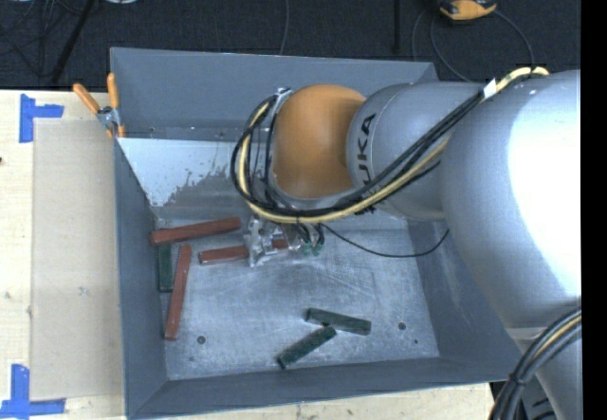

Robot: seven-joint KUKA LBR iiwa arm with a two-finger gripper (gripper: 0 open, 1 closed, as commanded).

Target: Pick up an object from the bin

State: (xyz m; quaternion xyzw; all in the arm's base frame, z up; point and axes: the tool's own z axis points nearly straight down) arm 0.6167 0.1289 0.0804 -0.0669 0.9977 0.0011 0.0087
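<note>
Short red-brown bar lies left of centre on the bin floor, its right end right at my pincer. Pincer sits low under the orange wrist cover; can't tell if it's apart or together. Longer red-brown bar just above, upright red-brown bar to the left, two dark green bars close together nr the front wall.

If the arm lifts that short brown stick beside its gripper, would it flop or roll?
Probably stiff: the stick lies straight. It looks flat-sided, so it should slide, not roll. The gripper is at one end, so it might tilt when lifted.
</note>
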